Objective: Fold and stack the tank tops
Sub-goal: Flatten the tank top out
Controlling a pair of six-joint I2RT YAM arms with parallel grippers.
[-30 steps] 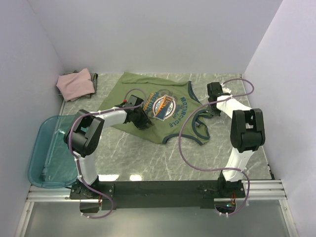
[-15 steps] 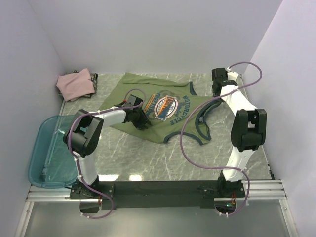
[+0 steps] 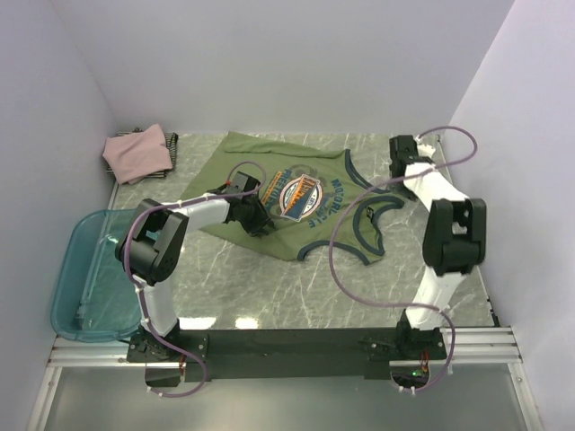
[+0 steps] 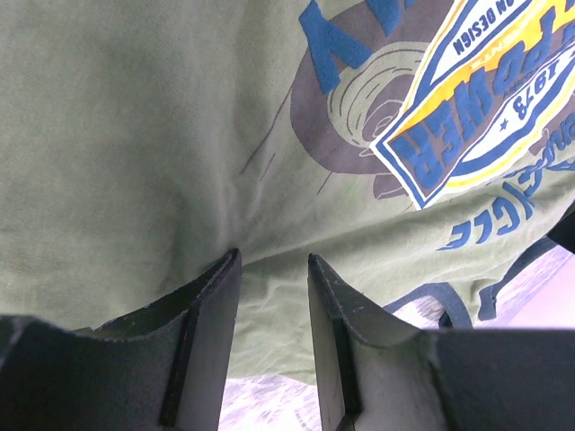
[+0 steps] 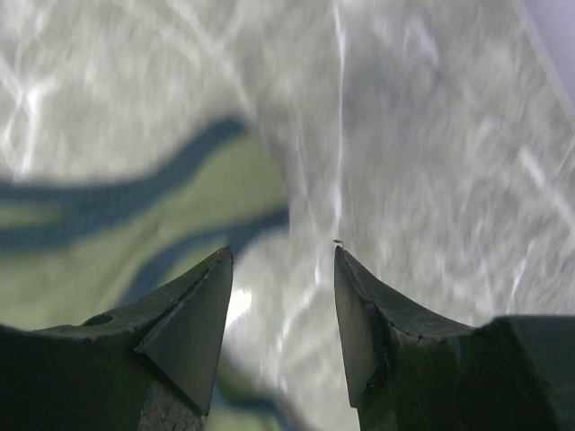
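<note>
My left claw (image 4: 272, 256) part-open, tips on olive-green tank top (image 3: 260, 162) | right claw (image 5: 283, 253) spread, empty, beside its navy strap (image 5: 117, 202) | marble counter (image 3: 269, 292), pale walls (image 3: 269, 63)

Top external looks down from high behind the near edge over the whole counter (image 3: 269, 289); left wrist hangs close above the olive-green tank top (image 4: 135, 135), its fingers (image 4: 211, 337) at the bottom; right wrist faces down, close, on that shirt's navy edge and bare counter; all share the shirt.
</note>
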